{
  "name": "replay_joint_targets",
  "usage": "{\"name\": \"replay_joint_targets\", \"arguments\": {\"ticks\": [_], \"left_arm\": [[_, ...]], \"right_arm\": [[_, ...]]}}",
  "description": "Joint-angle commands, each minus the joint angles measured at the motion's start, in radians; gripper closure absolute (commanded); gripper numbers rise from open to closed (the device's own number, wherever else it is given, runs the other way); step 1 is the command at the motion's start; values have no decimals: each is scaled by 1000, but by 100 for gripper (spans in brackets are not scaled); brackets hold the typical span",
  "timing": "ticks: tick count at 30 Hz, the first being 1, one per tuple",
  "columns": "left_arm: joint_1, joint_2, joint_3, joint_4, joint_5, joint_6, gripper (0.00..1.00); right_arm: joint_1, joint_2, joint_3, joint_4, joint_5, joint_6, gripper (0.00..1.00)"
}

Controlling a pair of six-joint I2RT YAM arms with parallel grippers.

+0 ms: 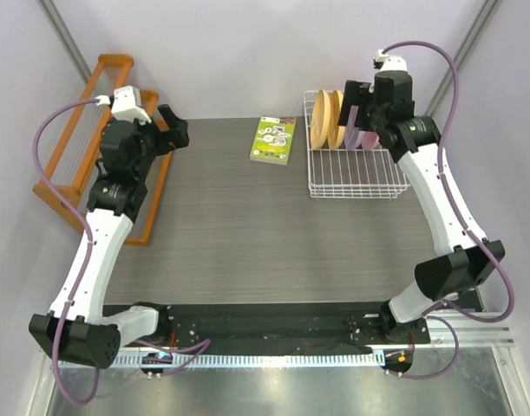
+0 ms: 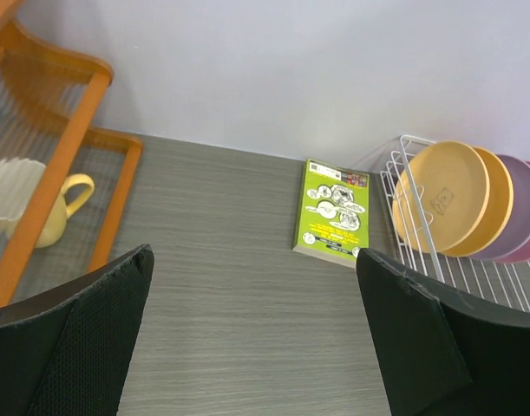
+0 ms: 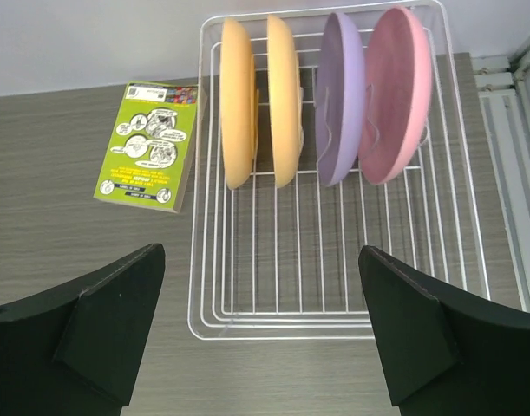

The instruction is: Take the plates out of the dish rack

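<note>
Plates (image 3: 341,95) upright in row within dish rack (image 3: 334,286), worktop (image 1: 247,234) far right; booklet (image 1: 274,140) just left; wooden rack (image 2: 65,165) at left edge, mug (image 2: 22,204) inside.

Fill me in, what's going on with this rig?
Nothing is picked up yet. The white wire dish rack holds four on edge: two orange-yellow plates, a lilac plate and a pink plate. The right claw hovers open above the rack, empty. The left claw is open and empty over the table, near the orange wooden rack. A green booklet lies beside the dish rack.
</note>
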Motion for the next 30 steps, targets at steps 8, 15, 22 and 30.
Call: {"name": "replay_joint_targets", "arguments": {"ticks": [8, 15, 22, 30], "left_arm": [[6, 165, 88, 44, -56, -61, 0], [6, 262, 102, -37, -113, -63, 0], [6, 284, 79, -33, -134, -78, 0], [4, 323, 83, -30, -128, -83, 1]], "right_arm": [[16, 192, 192, 49, 15, -44, 0], [82, 435, 445, 4, 198, -125, 0], [116, 554, 496, 36, 322, -185, 4], [121, 643, 527, 99, 425, -240, 23]]}}
